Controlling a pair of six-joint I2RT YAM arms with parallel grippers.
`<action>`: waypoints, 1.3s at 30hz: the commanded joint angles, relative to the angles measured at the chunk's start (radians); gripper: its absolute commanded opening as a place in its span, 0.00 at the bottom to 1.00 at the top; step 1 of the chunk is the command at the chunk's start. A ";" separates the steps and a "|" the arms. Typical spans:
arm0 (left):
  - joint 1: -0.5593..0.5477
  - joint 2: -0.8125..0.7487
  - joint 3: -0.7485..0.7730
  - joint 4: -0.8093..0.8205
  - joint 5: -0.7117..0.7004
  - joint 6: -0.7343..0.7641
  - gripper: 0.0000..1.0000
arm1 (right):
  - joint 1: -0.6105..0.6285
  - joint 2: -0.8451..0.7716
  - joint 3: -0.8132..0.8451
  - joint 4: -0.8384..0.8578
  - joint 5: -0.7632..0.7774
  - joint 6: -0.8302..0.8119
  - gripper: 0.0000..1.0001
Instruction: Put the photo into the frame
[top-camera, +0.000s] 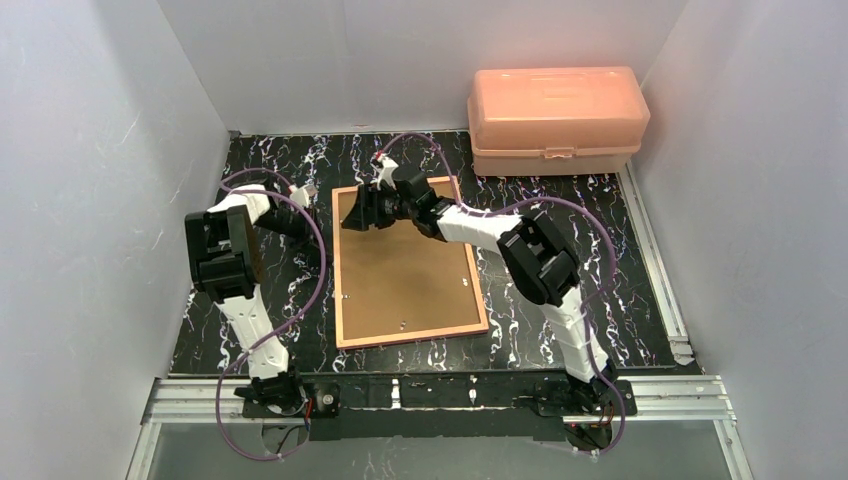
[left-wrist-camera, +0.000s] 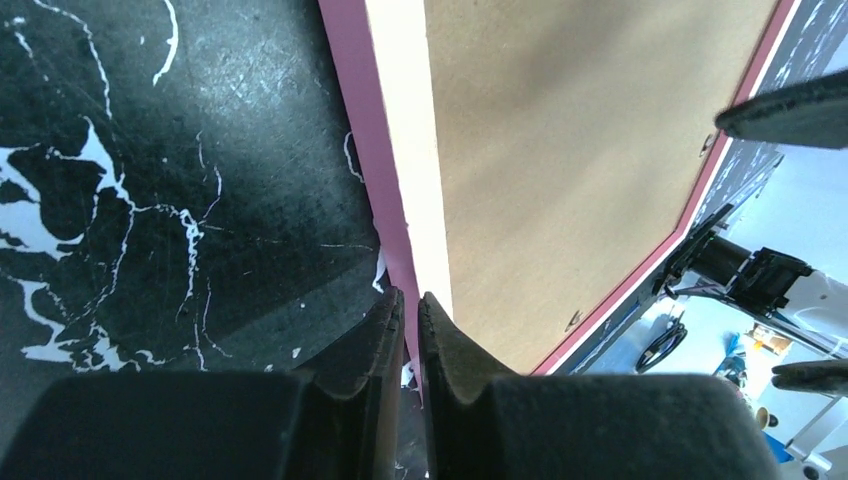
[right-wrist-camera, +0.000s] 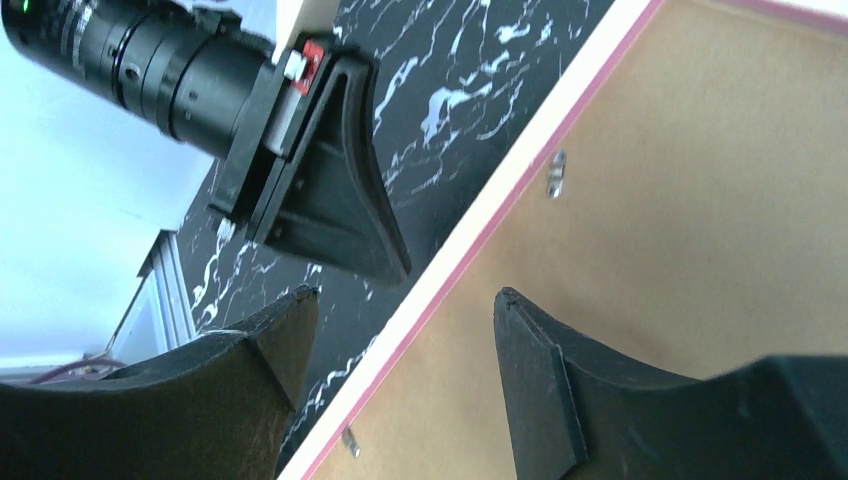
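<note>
The table (top-camera: 640, 300) surface is a black marble pattern with thin white veins. The frame (top-camera: 405, 270) shows a plain tan, wood-coloured back with a narrow pink border. Close up, its outer side is deeper pink beside a cream strip, and its small clips (right-wrist-camera: 556, 172) are silver. At the surface's far right corner, the box (top-camera: 555, 115) is translucent peach. The left arm (top-camera: 245, 310) and right arm (top-camera: 570, 320) are white with black joints, and their cables (top-camera: 322, 262) are purple. The left gripper (left-wrist-camera: 411, 300) and right gripper (right-wrist-camera: 400, 310) are matt black. The rails (top-camera: 680, 392) are silver and the walls (top-camera: 80, 200) pale grey-white.
</note>
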 joint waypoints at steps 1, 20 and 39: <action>0.000 0.003 0.032 0.000 0.075 -0.014 0.12 | -0.021 0.102 0.144 -0.004 -0.039 -0.023 0.73; -0.011 0.136 0.115 0.026 0.064 -0.081 0.11 | -0.042 0.357 0.418 0.022 -0.166 -0.002 0.73; -0.073 0.146 0.058 0.015 0.046 -0.043 0.05 | -0.054 0.381 0.455 -0.023 -0.159 -0.104 0.72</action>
